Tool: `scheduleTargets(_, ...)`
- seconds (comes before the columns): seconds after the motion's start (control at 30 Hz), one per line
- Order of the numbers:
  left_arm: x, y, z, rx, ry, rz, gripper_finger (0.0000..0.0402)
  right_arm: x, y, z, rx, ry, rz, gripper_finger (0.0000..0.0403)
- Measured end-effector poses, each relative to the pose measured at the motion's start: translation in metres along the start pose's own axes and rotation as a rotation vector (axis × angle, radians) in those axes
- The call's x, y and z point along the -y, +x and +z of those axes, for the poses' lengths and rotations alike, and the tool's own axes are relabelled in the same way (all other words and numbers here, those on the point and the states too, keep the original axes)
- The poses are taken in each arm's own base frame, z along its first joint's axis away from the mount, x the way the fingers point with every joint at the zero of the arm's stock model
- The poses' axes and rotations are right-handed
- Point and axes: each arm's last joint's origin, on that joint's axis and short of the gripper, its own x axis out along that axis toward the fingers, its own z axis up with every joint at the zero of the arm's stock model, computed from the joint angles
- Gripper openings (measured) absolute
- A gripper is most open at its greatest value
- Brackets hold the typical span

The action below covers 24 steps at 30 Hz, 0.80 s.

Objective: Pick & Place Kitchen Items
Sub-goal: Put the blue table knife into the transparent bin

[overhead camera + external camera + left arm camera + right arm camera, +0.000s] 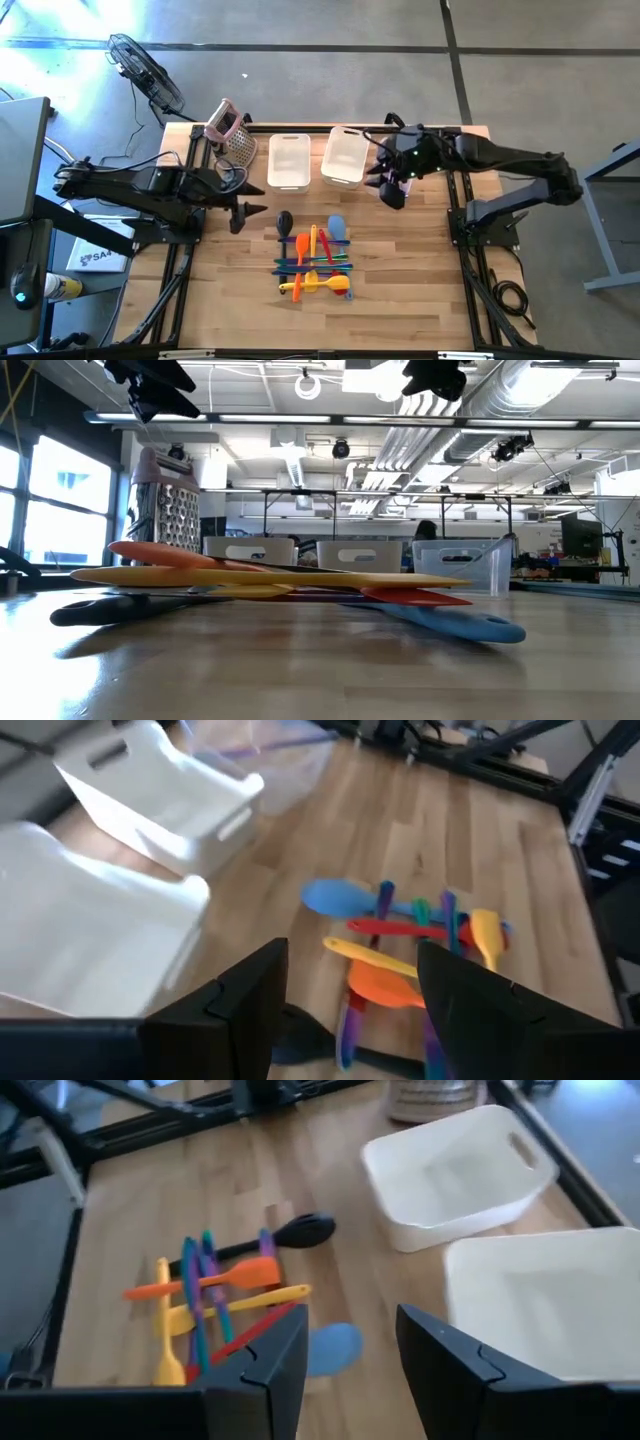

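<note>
The kitchen items lie in a crossed heap on the wooden table's middle, near the front. Among them are orange, yellow, red, green and purple utensils, a blue spoon and a dark spoon. In the low view the heap rests on the tabletop. My left gripper hangs open above the table, left of the heap and apart from it; its wrist view shows nothing between its fingers. My right gripper hangs open in the air, to the far right of the heap, also with nothing between its fingers.
Two white bins stand side by side at the table's far edge. A metal grater with a pink handle stands left of them. A clear bin shows in the low view. Bare wood lies around the heap.
</note>
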Motion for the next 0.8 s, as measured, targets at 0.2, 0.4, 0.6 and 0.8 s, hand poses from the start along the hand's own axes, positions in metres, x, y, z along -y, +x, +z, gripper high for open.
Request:
scheduleTargets(0.2,0.005,0.012,-0.003,-0.077,-0.12,-0.069,0.0216,-0.026,0.011,0.001,0.02,-0.118,0.096,0.0146)
scheduleTargets(0.4,0.015,0.016,-0.008,-0.161,-0.203,-0.164,0.0216,-0.062,0.021,-0.006,0.035,-0.22,0.087,0.0146)
scheduleTargets(0.6,0.036,0.009,-0.016,-0.193,-0.254,-0.235,0.0216,-0.094,0.038,-0.021,0.009,-0.307,-0.02,0.0146)
scheduleTargets(0.8,0.063,-0.004,-0.024,-0.202,-0.272,-0.363,0.0216,-0.118,0.059,-0.033,-0.006,-0.289,-0.052,0.0146)
